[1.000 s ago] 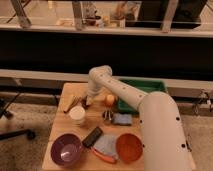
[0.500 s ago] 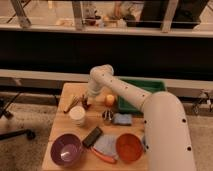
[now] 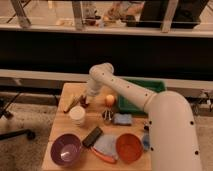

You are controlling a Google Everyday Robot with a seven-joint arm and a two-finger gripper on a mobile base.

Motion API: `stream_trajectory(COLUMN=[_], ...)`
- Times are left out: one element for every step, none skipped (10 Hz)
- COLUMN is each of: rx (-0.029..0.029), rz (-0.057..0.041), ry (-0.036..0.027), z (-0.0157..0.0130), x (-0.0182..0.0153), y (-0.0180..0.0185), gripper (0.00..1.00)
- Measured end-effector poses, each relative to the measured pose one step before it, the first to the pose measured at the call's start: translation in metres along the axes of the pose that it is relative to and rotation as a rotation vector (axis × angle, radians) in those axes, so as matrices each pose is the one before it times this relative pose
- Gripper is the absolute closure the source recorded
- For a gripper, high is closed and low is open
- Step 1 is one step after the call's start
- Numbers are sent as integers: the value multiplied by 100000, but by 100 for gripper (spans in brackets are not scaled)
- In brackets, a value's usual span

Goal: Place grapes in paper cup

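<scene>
The grapes (image 3: 85, 103) show as a small dark reddish clump on the wooden table (image 3: 60, 127), near its far left. My gripper (image 3: 86, 98) reaches down from the white arm (image 3: 125, 90) and sits right over the grapes, partly hiding them. The paper cup (image 3: 77, 115) is a short white cup standing upright just in front of the grapes and gripper, slightly to the left.
An orange fruit (image 3: 110, 100) and a green tray (image 3: 145, 92) lie to the right. A small dark metallic cup (image 3: 107, 116) and a blue cloth (image 3: 123, 119) sit mid-table. A purple bowl (image 3: 65, 149), a black block (image 3: 92, 136) and an orange bowl (image 3: 129, 147) are in front.
</scene>
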Motion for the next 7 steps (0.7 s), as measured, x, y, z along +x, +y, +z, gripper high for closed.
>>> stream_trajectory(rx=[431,417,648,479,736,556,623], rz=[-649,-650,-750,-562,-801,-517,-530], ry=[37,84,176,129,128,74,83], z=[-344,-299,-669,-403,-398,-430,-346], x=[-510,-503,-719,-511,-663,-514,-470], y=[-28,-39,-169,-98,-132,-208,-230], gripper=[100,100,100,100,100,100,100])
